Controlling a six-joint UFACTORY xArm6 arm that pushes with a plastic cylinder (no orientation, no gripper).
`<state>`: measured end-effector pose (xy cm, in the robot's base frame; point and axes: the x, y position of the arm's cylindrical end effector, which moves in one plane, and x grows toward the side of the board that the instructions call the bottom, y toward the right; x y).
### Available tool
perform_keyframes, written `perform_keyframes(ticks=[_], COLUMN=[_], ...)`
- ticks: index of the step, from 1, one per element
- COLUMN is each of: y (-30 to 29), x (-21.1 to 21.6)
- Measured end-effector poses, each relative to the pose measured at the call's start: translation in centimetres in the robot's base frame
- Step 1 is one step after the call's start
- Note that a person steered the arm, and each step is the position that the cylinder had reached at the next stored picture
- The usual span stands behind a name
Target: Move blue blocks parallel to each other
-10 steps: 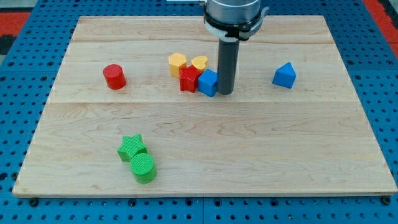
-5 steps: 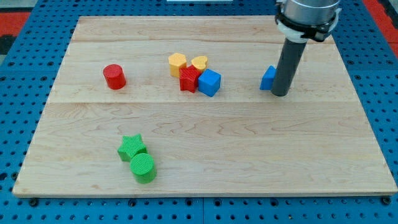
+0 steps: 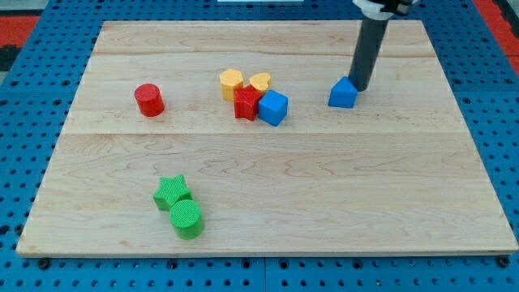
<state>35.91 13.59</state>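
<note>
pale wood board (image 3: 268,186) on blue pegboard base (image 3: 24,146). no claw fitted, rod only; my tip (image 3: 360,88) touching blue triangular block (image 3: 343,94) at its upper right. apex toward view's top. blue cube (image 3: 273,108) w/ centre cluster, well apart, corner-on.

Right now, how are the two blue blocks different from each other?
The blue cube sits near the board's middle, pressed against the red block; the blue triangular block sits alone toward the view's right. My tip is right at the triangular block's upper right side, well away from the cube. The cube looks boxy; the triangular block has a peaked top. Both are the same blue and similar in size.
</note>
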Motion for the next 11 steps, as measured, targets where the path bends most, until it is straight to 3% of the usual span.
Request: perform_keyframes(ticks=[2, 4, 6, 8, 9, 10, 11], y=[-3.2, -4.2, -11.2, -11.3, -14.7, -17.2, -16.4], x=[4.3, 5.0, 7.5, 10.4, 10.8, 8.4, 7.5])
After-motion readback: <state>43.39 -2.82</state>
